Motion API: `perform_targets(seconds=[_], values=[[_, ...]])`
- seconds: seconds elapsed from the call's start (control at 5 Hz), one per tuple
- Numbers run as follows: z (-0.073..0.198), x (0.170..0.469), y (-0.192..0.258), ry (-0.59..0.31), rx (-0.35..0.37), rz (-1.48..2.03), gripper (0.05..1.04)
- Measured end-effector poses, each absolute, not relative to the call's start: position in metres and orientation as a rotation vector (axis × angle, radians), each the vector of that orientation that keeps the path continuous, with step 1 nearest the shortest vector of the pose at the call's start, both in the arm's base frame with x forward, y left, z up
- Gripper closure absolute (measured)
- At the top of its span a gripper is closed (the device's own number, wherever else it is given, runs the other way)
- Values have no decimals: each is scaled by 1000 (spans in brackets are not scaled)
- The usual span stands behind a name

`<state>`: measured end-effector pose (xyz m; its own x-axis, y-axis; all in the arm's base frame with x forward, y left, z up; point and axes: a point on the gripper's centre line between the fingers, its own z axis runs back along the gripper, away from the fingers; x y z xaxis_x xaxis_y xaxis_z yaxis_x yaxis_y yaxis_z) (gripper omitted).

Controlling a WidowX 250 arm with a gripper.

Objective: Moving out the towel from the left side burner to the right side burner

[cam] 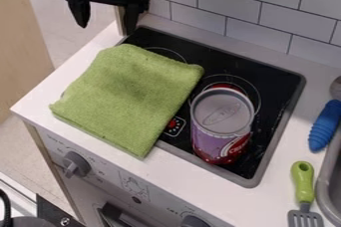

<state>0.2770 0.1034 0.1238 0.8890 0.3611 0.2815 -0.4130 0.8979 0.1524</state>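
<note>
While hanging at the upper left, is holding the fingers (79,13) of the black gripper (105,28) spread, pointing down near a folded green towel (130,89) lying over the left side of the cooktop (283,81) and white worktop (281,156), beside a purple-and-red can (216,134).

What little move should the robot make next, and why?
Probably swing the open black claw over the folded green cloth towel, because the towel covers most of the left burner while the claw hangs empty, off to one side of it.
</note>
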Motion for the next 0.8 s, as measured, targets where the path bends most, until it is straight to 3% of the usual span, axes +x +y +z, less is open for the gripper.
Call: perform_targets(seconds=[0.4, 0.6, 0.8], values=[[109, 261, 102, -184, 204, 195, 84], [104, 256, 102, -212, 191, 106, 130], [94, 249, 100, -189, 183, 19, 400]])
